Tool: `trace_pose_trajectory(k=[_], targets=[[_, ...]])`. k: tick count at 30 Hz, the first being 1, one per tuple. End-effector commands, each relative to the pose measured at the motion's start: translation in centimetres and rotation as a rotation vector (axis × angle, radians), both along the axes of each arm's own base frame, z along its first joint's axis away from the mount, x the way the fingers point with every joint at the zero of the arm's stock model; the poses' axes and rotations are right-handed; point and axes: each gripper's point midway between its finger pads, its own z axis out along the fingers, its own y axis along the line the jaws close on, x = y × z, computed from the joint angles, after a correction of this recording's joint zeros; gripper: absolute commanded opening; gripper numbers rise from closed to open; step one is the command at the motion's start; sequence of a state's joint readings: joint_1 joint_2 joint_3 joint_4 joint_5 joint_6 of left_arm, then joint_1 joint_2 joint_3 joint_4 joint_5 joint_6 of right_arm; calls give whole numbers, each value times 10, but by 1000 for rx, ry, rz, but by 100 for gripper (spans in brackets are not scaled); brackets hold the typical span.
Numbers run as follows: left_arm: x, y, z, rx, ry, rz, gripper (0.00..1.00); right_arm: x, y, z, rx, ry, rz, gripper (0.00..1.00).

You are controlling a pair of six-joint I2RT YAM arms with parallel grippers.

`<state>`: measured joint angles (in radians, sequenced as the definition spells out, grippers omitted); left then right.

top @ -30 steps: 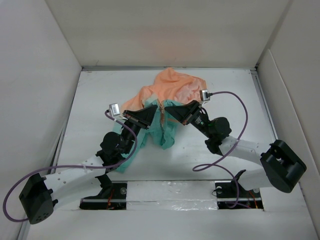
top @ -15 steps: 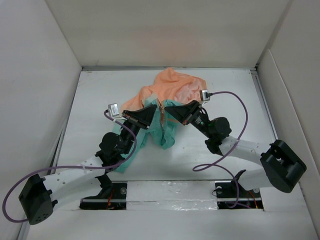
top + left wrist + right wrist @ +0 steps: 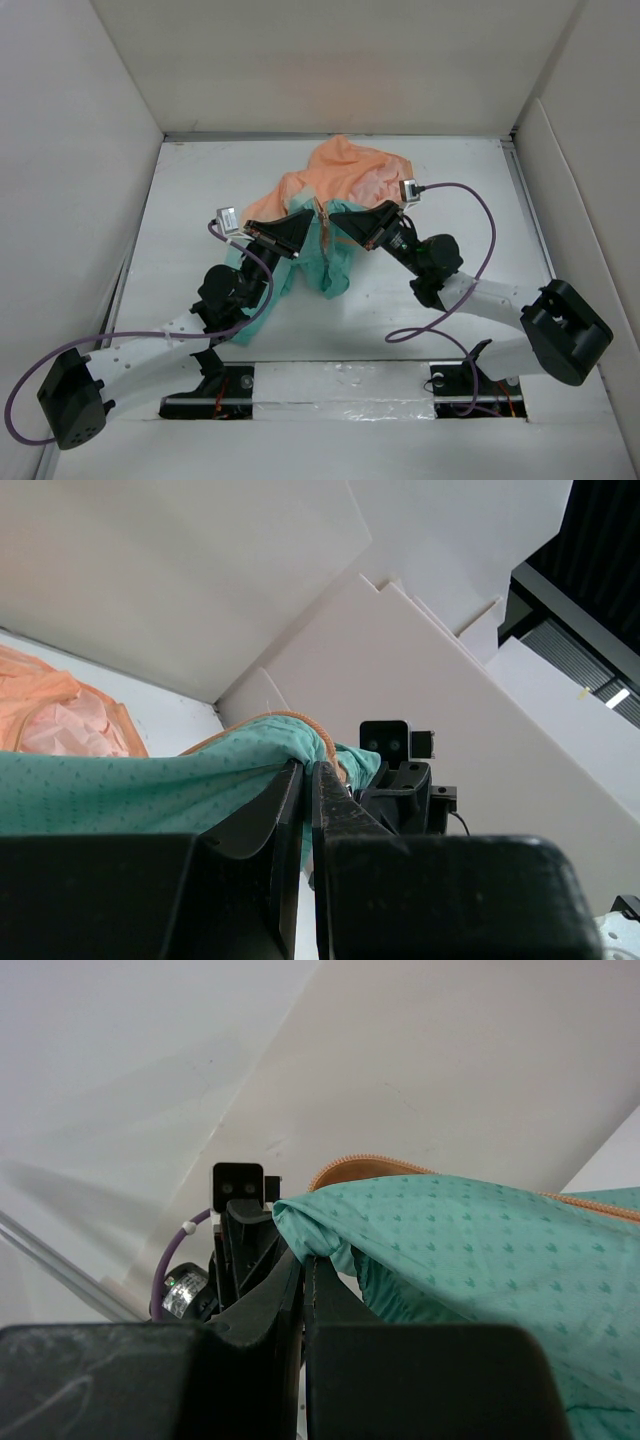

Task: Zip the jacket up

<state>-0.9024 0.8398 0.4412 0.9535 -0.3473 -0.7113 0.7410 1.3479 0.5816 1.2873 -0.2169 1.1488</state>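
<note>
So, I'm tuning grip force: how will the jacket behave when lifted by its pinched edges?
Probably floppy: the jacket lies crumpled and hangs from the left claw's fingertips. Likely light: the fabric looks thin where the right claw pinches it. It may sag and swing rather than hold shape.
</note>
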Motion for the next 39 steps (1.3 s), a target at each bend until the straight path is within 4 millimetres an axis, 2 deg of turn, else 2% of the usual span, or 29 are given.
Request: trace_pose_trajectory(k=[1, 21, 39], targets=[[-9, 5, 29, -74, -67, -17, 0, -51, -45, 97, 324, -347, -2, 0], [-10, 0, 23, -62, -55, -42, 0, -50, -46, 101, 327, -354, -17, 0], [-6, 1, 25, 17, -47, -7, 0, -37, -36, 101, 259, -337, -53, 0]])
